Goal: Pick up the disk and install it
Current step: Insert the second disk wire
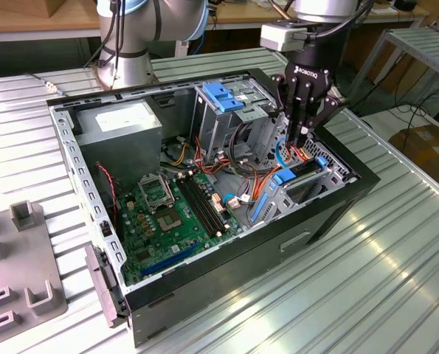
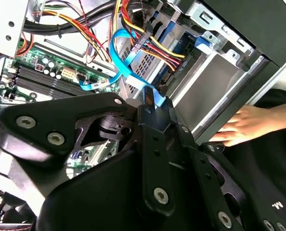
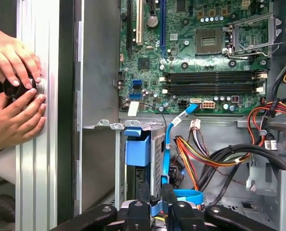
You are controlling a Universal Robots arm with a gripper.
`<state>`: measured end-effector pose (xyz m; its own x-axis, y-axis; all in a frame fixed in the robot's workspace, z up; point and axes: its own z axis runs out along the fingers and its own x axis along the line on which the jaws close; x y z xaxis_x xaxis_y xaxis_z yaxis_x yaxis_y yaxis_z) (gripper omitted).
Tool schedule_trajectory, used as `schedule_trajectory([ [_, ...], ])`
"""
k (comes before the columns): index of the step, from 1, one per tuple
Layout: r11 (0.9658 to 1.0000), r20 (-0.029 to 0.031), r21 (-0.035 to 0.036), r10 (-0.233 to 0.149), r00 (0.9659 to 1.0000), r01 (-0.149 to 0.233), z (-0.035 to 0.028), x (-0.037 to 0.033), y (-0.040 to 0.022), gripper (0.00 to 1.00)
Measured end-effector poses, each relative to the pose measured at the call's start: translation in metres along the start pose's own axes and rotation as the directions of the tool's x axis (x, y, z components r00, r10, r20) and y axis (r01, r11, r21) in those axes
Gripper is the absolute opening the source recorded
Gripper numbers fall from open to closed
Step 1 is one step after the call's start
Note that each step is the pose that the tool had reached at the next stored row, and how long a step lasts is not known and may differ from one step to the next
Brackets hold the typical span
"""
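Disk: disk (image 3: 137, 150) stands on edge in the drive bay (image 3: 100, 126) at the front corner of the case (image 1: 330, 210), its blue bracket facing the first wrist view, beside the motherboard (image 3: 200, 62).
Weight and feel: judged a dense, rigid metal block, heavy for its size. It will not flex, but it is sensitive to knocks.
Surface: bare metal sides look smooth and likely to slip. The plastic bracket should give a surer bite, though it may bend if squeezed hard.
Where to grip: across the bracket's two long edges near the middle, clear of the connector end and of the label face.
Gripper: gripper (image 1: 302, 141) hangs vertically over the bay, fingertips pointing down into the case just beside the disk.
Fingers: drawn almost together on a thin blue piece, seen in both wrist views (image 3: 155, 206) (image 2: 151, 100). Whether that piece is the bracket's tab or the blue cable (image 3: 167, 144) passing there cannot be told.
Arm: wrist held upright above the case's front wall, with wire bundles close around the fingers.
Bystander: a person's hands (image 3: 15, 91) rest on the table (image 1: 367, 295) outside the case wall, around a small black object.
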<state>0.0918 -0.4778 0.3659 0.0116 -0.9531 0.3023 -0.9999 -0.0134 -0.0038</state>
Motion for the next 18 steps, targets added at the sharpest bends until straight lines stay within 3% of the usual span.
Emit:
schedule_trajectory([
  [3,1.0000,-0.0070,-0.0001,0.000,1.0000,0.000,0.0013,-0.0004,-0.0003,0.25],
  [5,1.0000,-0.0097,0.0001,0.000,1.0000,0.000,0.0029,-0.0009,-0.0015,0.17],
  [8,1.0000,-0.0163,0.0011,0.000,0.9999,0.000,0.0049,-0.0016,-0.0034,0.16],
  [13,1.0000,-0.0165,0.0035,0.001,0.9999,-0.001,0.0070,-0.0010,-0.0034,0.16],
  [15,1.0000,-0.0115,0.0038,0.001,0.9999,-0.001,0.0083,0.0015,-0.0032,0.16],
  [16,1.0000,-0.0041,0.0039,0.001,1.0000,-0.001,0.0089,0.0032,-0.0032,0.16],
  [17,1.0000,0.0071,0.0040,0.001,1.0000,-0.001,0.0097,0.0049,-0.0032,0.16],
  [18,1.0000,0.0236,0.0041,0.002,0.9997,-0.002,0.0107,0.0072,-0.0031,0.16],
])
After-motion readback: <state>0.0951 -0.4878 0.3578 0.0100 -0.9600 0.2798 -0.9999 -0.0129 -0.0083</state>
